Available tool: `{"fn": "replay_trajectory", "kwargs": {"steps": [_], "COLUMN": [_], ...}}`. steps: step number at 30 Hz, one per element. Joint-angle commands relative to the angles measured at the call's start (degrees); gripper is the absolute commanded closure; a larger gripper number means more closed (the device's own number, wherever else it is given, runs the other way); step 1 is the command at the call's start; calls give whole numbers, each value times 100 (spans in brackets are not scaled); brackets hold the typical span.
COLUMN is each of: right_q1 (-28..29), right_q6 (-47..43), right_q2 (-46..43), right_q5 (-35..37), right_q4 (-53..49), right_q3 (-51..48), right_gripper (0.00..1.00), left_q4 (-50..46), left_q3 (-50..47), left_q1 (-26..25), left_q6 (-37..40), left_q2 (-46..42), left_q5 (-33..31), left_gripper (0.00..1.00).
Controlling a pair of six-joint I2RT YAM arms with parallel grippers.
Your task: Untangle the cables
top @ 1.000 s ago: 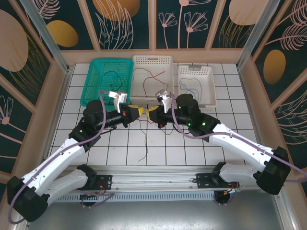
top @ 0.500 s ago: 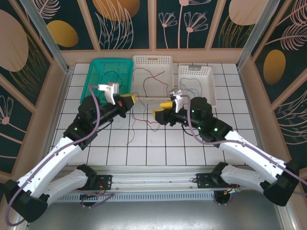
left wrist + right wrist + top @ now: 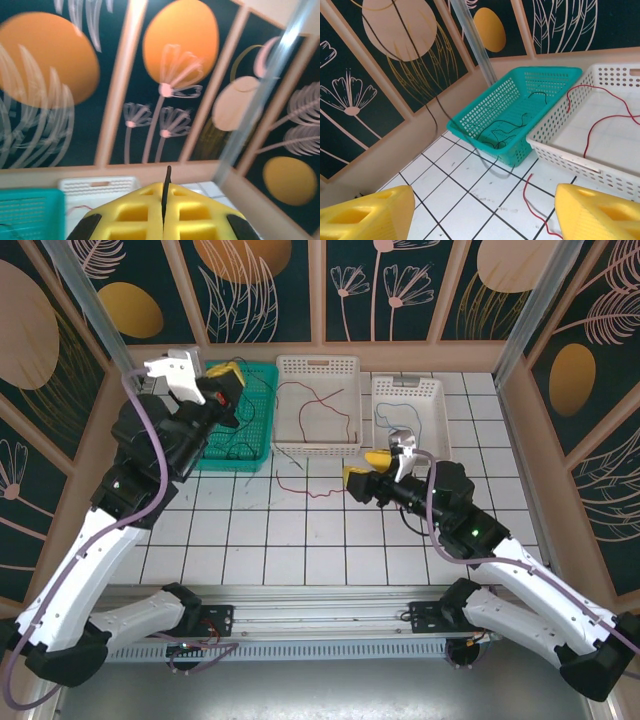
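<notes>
- The right end effector (image 3: pixel 358 468) is hovering well above the surface (image 3: pixel 250 530) with its fingers spread wide and nothing between them.
- The red cable (image 3: pixel 532 207) is lying on the tiles directly ahead of that end effector. In the top external view it is at roughly 9 o'clock from the fingertips, near but not touching.
- In the right wrist view, this loose stretch is running roughly from 12 to 5 o'clock. It is sitting inside the finger gap, closer to the right-hand finger.
- The rest of the red cable is curling inside the middle white basket (image 3: pixel 318 368), at about 11 o'clock from the right end effector.
- The left end effector (image 3: pixel 222 380) is standing raised above the teal basket (image 3: pixel 490 110), with its fingers pressed together and pinching a strand of the black cable (image 3: pixel 167 187).
- The remaining black cable is lying coiled on the teal basket floor.
- The blue cable (image 3: pixel 398 418) is resting in the right white basket (image 3: pixel 440 440), at about 1 o'clock from the right end effector.
- Judgement: the right arm is the nearer one to the red stretch. A short advance toward 9 o'clock, crossing the cable's axis, is likely what the next grasp is depending on.
</notes>
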Motion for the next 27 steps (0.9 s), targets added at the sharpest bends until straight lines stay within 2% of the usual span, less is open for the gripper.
{"fn": "replay_trajectory", "kwargs": {"steps": [1,4,7,13,20,27], "right_q1": [-24,-25,-24,-24,-2,252], "right_q6": [61,60,71,121,183,210], "right_q2": [-126,-111,-107,-94,-102,-138], "right_q5": [54,-17,-63,-275,-535,-509], "right_q4": [172,142,124,147,89,-40], "right_q3": [-99,-119,-151,-291,-465,-646], "right_gripper": [24,23,23,22,22,22], "left_q4": [-235,-89,13,252,666,844], "left_q3": [273,424,672,874,505,503], "left_q1": [330,911,1255,1699,2242,2380], "left_q6": [516,460,433,418,171,69], "left_q2": [274,514,845,1501,2252,3155], "left_q5": [-851,-826,-752,-758,-667,-809], "left_gripper": [100,100,100,100,100,100]}}
